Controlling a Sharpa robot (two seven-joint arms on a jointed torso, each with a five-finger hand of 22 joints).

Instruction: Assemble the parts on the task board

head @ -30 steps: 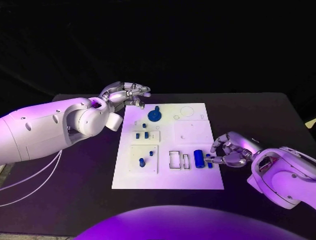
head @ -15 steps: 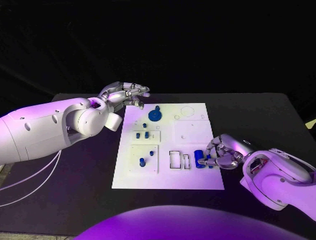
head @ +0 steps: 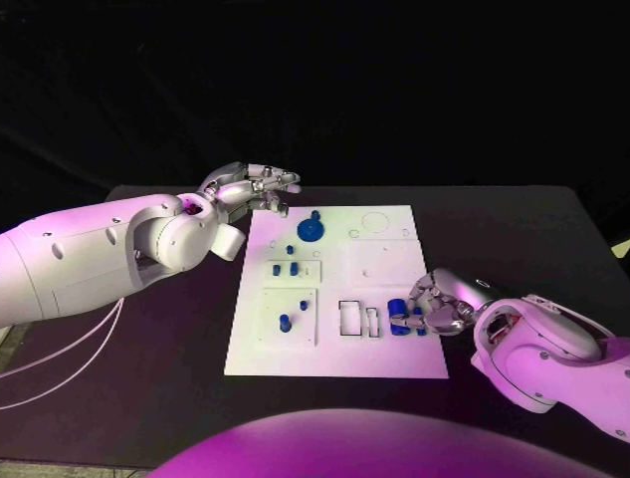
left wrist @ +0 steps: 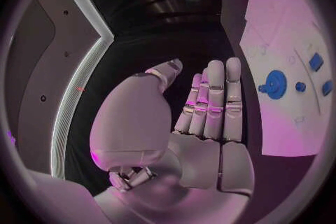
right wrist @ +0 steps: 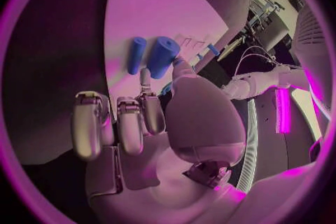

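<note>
The white task board (head: 386, 264) lies in the middle of the black table. Two blue cylinders lie side by side near its right edge, a thick one (head: 398, 317) (right wrist: 162, 56) and a thin one (head: 418, 323) (right wrist: 136, 55). My right hand (head: 441, 304) hovers at that edge, most fingers curled. Its thumb (right wrist: 183, 70) and one finger (right wrist: 144, 79) reach either side of the thick cylinder's near end; a firm pinch is not plain. My left hand (head: 255, 186) (left wrist: 210, 106) hovers off the board's far left corner, fingers straight, holding nothing.
A blue round part (head: 309, 230) (left wrist: 275, 83) sits near the board's far left. Small blue pieces (head: 285, 269) stand in the left column, another (head: 284, 322) nearer me. Rectangular slots (head: 350, 317) lie just left of the cylinders. Black table surrounds the board.
My right hand has moved a little left and down, still beside the two blue cylinders. The left hand has stayed where it was.
</note>
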